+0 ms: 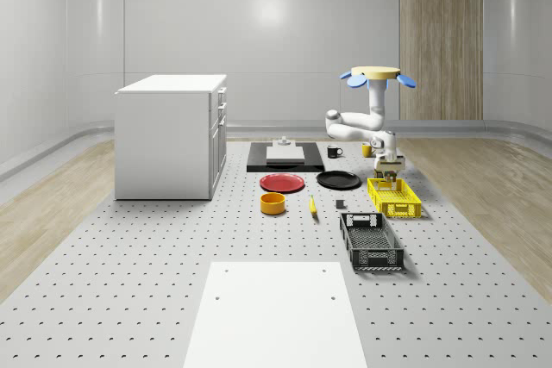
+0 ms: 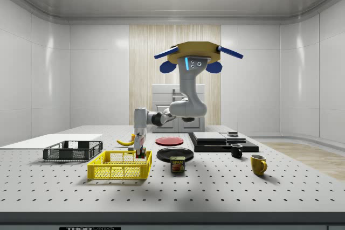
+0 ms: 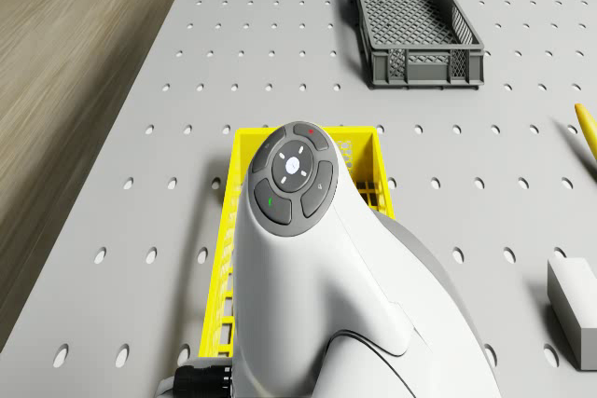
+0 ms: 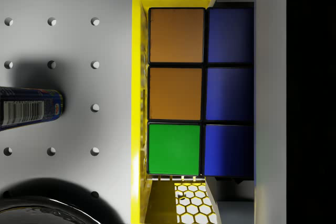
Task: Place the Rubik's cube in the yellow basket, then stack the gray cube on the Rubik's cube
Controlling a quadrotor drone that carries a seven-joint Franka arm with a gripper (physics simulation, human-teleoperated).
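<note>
The quadrotor drone [image 1: 377,74] hovers over the perforated desk [image 1: 172,282], its gripper [image 1: 390,175] lowered into the yellow wire basket's [image 1: 395,198] far end with the Rubik's cube [image 4: 199,93]. The dark grey mesh crate [image 1: 372,241] lies nearer the whole-scene camera, the black round plate [image 1: 338,180] to the basket's left.

Counter [image 1: 129,282]: matt gray sheet, looks like metal, drilled in a regular grid of holes. Yellow basket [image 1: 394,198] and dark gray crate [image 1: 371,241]: moulded plastic lattice, the basket glossy along its rim; Rubik's cube [image 4: 202,93] has smooth satin tiles in black seams. Arm [image 3: 317,277]: smooth, glossy white shell; floor [image 1: 52,204] beside the counter shows wood grain.
</note>
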